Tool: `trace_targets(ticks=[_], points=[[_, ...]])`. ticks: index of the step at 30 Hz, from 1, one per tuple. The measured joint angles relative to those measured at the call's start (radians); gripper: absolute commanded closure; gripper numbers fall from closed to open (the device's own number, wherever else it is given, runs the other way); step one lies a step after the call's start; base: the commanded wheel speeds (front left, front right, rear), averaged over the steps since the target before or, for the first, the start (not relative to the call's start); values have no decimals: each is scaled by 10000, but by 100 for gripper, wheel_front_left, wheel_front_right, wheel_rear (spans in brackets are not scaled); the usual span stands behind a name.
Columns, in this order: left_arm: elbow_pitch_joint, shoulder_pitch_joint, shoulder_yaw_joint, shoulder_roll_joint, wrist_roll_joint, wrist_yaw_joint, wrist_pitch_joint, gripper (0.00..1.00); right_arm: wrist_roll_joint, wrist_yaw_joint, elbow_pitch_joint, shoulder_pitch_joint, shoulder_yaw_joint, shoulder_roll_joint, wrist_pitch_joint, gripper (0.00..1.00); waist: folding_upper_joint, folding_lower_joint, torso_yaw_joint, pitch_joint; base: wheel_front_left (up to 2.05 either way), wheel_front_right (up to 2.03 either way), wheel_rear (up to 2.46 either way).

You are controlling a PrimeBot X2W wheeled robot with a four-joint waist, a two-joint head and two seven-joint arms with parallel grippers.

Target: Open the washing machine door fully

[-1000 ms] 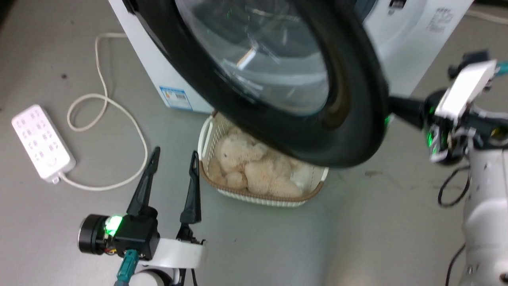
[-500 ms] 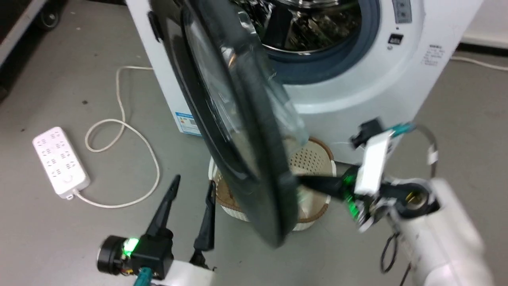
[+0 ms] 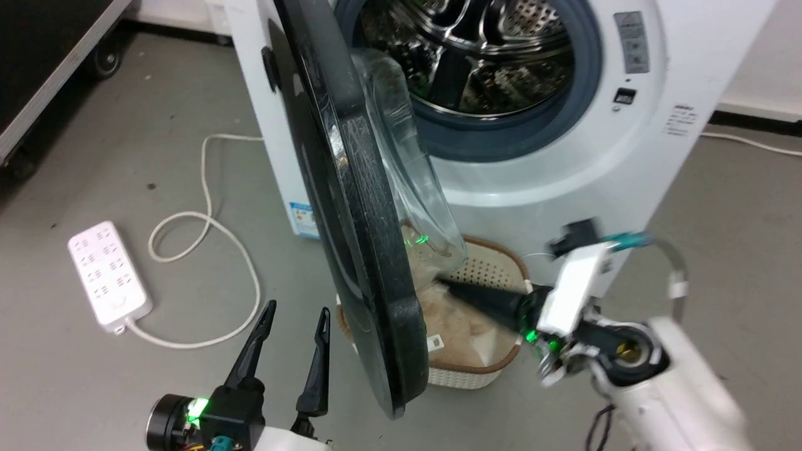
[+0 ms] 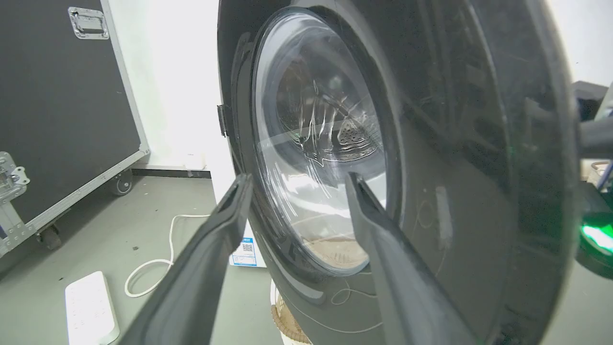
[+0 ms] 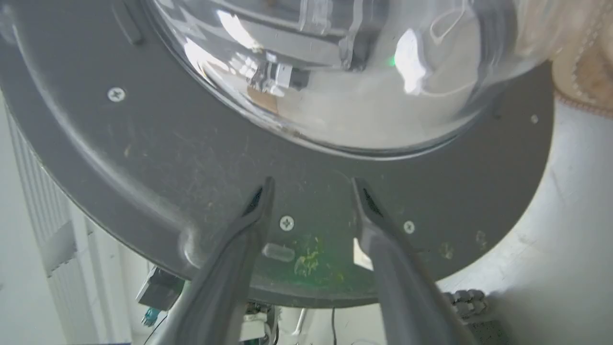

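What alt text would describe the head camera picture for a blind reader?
A black washing machine door stands partly open, edge-on, the right gripper reaching to its inner side. Behind, the washing machine shows its steel drum; the left gripper hangs open, lower left.

The washing machine door (image 3: 351, 207), cut off at the upper edge, hides the basket's (image 3: 487, 273) left side at lower centre.

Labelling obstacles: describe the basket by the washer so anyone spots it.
Find the big white front-loading washing machine. On the floor before it, beneath the open glossy black round door, sits a cream perforated plastic basket. Unlike the flat white power strip, it has a brown rim.
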Motion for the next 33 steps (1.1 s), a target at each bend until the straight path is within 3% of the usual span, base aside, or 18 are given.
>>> trace_targets(ticks=[5,11,16,20,26,29,33], points=[[98,54,240,-8,-259,-123,0,0,-1964,0,-1360,324,-370,-1030,-2336,0,0,0,-313,-254,0,0,0],[460,139,757,-6,-809,-240,0,0,-5683,2,-3287,1662,-119,-2702,-6006,0,0,-1,-788,-650,0,0,0],[301,139,1087,27,-972,-345,0,0,-8550,2,-3776,2941,-750,-3020,-8098,0,0,-1,-1233,-802,0,0,0],[201,139,1177,127,-991,-454,0,0,-10447,2,-4194,3889,-1726,-2451,-8865,0,0,-2,-1505,-829,0,0,0],[537,166,1041,268,-1007,-581,96,0,-12590,2,-5043,5218,-3189,-823,-9350,0,0,0,-1667,-819,0,0,0],[639,194,936,284,-961,-581,98,0,-13192,2,-5292,5763,-3373,-270,-9405,0,0,0,-1685,-816,0,0,0],[811,293,842,343,-863,-569,109,0,-13586,2,-5317,6301,-3369,-21,-9490,0,0,0,-1695,-822,0,0,0]])
